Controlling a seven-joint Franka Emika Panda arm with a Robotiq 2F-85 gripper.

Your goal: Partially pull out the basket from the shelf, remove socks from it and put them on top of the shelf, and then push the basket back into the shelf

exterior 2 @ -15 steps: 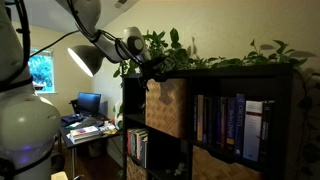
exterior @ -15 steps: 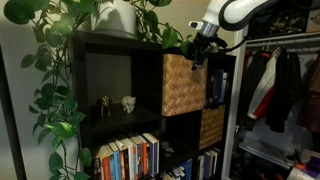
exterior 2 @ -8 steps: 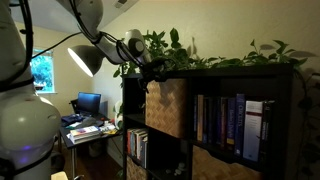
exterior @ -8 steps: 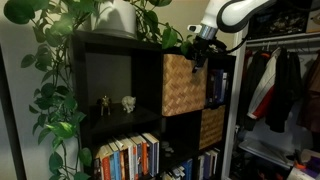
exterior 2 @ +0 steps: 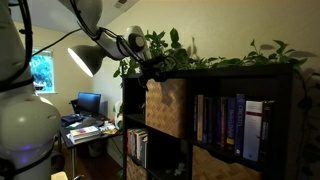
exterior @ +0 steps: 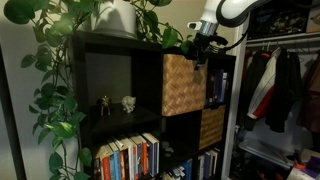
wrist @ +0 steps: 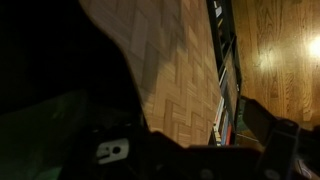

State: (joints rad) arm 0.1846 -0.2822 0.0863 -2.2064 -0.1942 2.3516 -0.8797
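Plant: leafy vines (exterior: 55,80) hang down the left edge of the shelf (exterior: 120,42), crowding that side.
Open compartment: the upper-left cube holds two small figurines (exterior: 116,103), with free room above them.
Basket: the basket (exterior: 183,85) fills the next upper cube to the right, its woven front facing out, as also shown in an exterior view (exterior 2: 166,107). Whether it stands flush with the shelf edge cannot be told.
Fingers: the fingers (exterior: 197,55) sit at the basket's upper right corner, under the shelf's top edge. They are dark against dark wood, and fully open.
Shelf top: foliage (exterior 2: 225,58) covers it.
Books: a row of books (exterior 2: 230,125) stands just right of the basket.
Closet: hanging clothes (exterior: 280,85) are close beside the shelf's right side.
Wrist view: mostly black, with a woven pattern (wrist: 180,70) visible.
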